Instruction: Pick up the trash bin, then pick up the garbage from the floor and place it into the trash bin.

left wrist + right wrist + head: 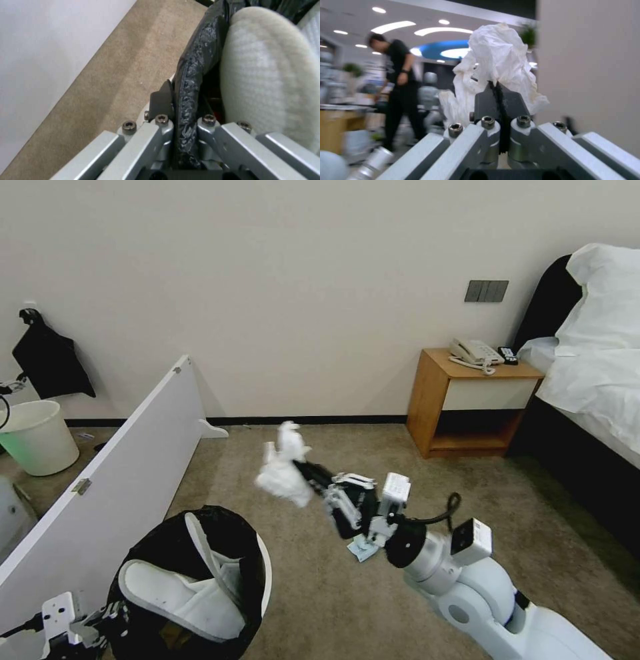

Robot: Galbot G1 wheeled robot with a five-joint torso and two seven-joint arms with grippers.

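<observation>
Over on the left, against the wall, a plain white bucket (35, 437) stands on the carpet with a dark cloth (50, 360) hanging above it; it has no part in this. A long white board (113, 480) runs slantwise from there toward the robot.

Low beside that board, the left gripper (181, 117) is clamped on the bagged rim of the trash bin (200, 580) and holds it up near the robot's left side, so the bin part looks done. Two white slippers (183, 587) already lie inside, against the black liner.

In the middle, the right gripper (500, 100) is pinched tight on a crumpled white tissue (283, 463), held in the air above the floor (320, 607) and a little to the right of the bin. It is not over the mouth yet, so I'd say this piece is lifted but not dropped in.

Just under the right wrist a pale-blue wad (363, 548) lies on the carpet, waiting its turn.

Further right stand a wooden nightstand (467, 407) with a telephone (475, 353), then the bed (587, 373). Nothing sits between tissue and bin; only the board crowds the bin's far side.
</observation>
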